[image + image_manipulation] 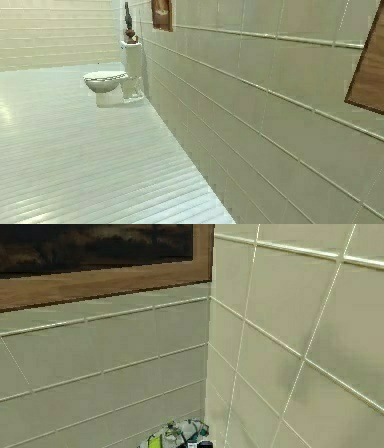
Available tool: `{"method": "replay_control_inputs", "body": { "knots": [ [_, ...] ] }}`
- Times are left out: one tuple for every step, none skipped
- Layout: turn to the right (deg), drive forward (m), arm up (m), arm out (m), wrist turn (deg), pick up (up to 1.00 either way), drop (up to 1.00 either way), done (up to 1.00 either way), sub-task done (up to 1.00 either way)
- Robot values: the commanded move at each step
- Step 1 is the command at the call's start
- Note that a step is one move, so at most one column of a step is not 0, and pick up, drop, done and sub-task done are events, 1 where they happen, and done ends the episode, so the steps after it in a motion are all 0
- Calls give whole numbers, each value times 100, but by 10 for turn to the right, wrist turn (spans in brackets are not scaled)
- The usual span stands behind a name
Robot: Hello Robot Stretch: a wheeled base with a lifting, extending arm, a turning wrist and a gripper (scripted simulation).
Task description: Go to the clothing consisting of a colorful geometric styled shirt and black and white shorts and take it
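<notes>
A small cluster of green, white and dark blobs (178, 437) lies at the arm side view's bottom edge, at the foot of a tiled wall corner (213, 354). They are too small to name. In the forward view, pale striped floor (70, 150) stretches ahead beside a long tiled wall (260, 110).
A white toilet (110, 80) stands at the far end against the tiled wall, with a dark slim figurine (128, 22) on its tank. Framed pictures hang on that wall (162, 14) (368, 65). Another wide framed picture (100, 259) hangs close by in the arm side view. The floor toward the forward view's left is free.
</notes>
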Motion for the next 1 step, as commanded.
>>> {"method": "replay_control_inputs", "body": {
  "knots": [
    [0, 0, 0, 0, 450, 0, 0, 0, 0]
  ]
}}
